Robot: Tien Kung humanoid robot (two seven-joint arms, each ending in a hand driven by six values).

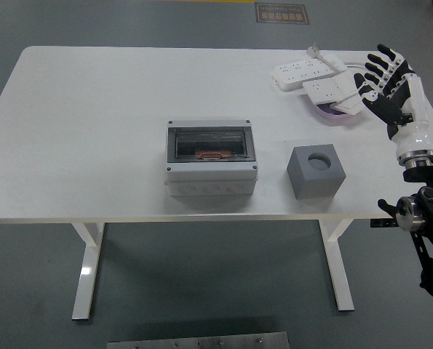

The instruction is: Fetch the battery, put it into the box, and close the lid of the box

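While the right hand (388, 78) hovers with fingers spread and empty, right of and beyond the box (210, 158), the box's smoky lid lies closed; no battery is identifiable (the copper-coloured piece inside is too indistinct to name).

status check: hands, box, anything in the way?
Right robot hand open, empty, over far-right table edge. Left out of view. Box lid shut, centre table. Grey block right of it, apart.

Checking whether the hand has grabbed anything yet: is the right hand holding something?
No, the right hand is raised over the table's far right corner with fingers spread and nothing in it.
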